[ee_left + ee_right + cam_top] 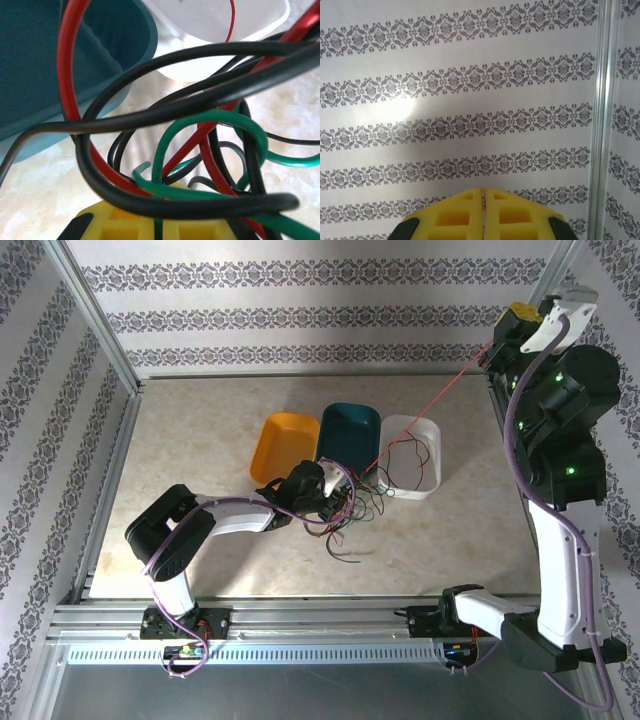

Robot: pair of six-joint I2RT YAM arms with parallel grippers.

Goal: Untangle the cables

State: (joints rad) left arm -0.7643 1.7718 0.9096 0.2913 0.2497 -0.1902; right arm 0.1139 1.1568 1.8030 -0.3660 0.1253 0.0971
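**A:** The cables (350, 510) sit knotted on the table (200, 460), right in front of the teal tray (348, 430) and the white tray (420, 445).

**B:** The left gripper (161, 222) is buried in them, fingers together on a green cable (215, 117).

**A:** And the right gripper (483, 212)?

**B:** It's facing the wall, fingers pressed together. A red cable (440, 401) runs straight up towards it, but I can't make out any pinch.

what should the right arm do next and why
Probably pull the right gripper slightly farther up and back. The red cable it holds runs taut out of the tangle, which the left gripper pins beside the teal tray, so it may slide free.
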